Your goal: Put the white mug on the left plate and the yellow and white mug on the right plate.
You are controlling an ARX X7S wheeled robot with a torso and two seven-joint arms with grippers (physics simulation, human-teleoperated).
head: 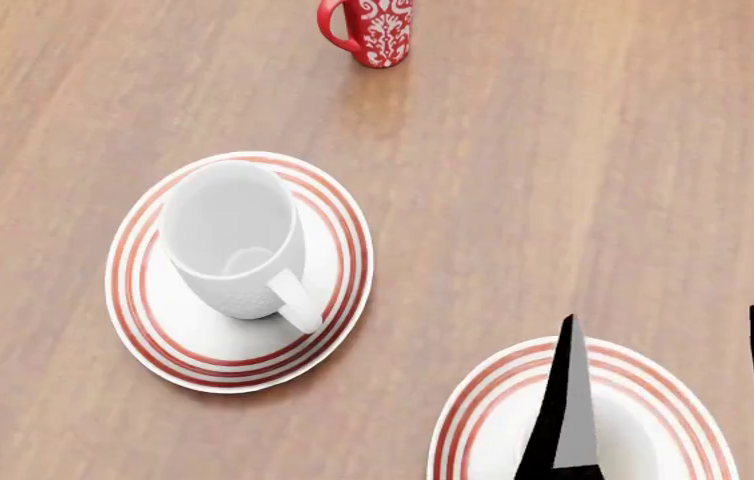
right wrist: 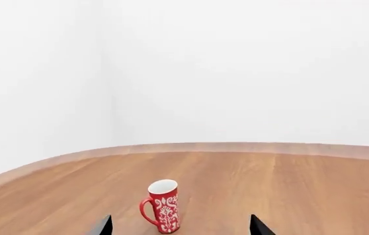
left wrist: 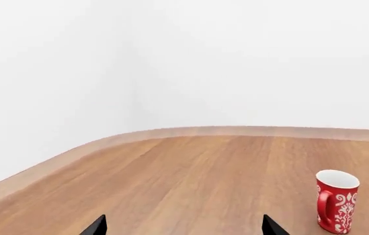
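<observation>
The white mug (head: 233, 240) sits upright on the left plate (head: 164, 340). The right gripper (head: 677, 400) hangs over the bare right plate (head: 484, 430), fingers spread and empty; the left's I cannot tell. No yellow and white mug is visible, so grabbing the red mug (head: 380, 30) is the danger.

I saw a red mug (head: 369, 30) with white ornament standing upright at the far side of the wooden table (head: 591, 180), its handle pointing left.
</observation>
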